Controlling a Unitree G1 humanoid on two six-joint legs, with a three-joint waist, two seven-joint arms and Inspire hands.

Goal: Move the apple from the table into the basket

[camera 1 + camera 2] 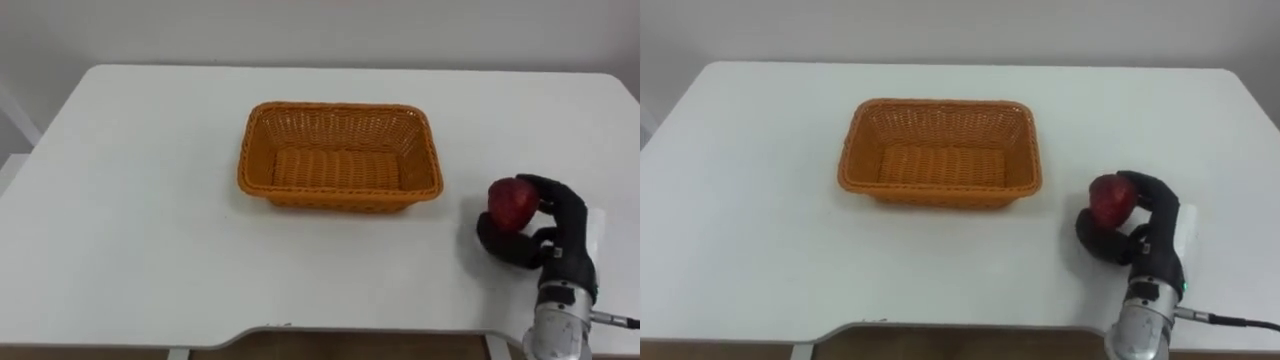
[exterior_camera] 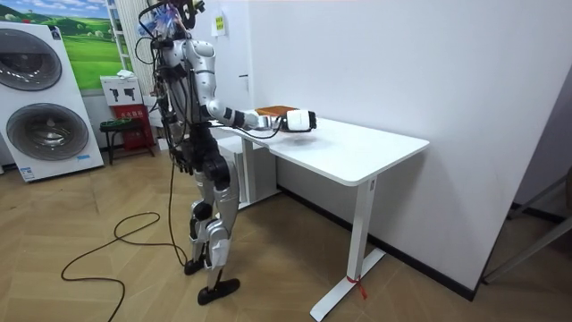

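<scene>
No legible text or labels anywhere

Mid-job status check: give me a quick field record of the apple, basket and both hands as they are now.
apple: red, held in right hand, to the right of the basket
right hand: fingers curled round apple, low over table; whether the apple touches the table is unclear
basket: orange wicker, empty, mid-table, apart from apple
left hand: down at the robot's side
remaining: apple not yet in basket
</scene>
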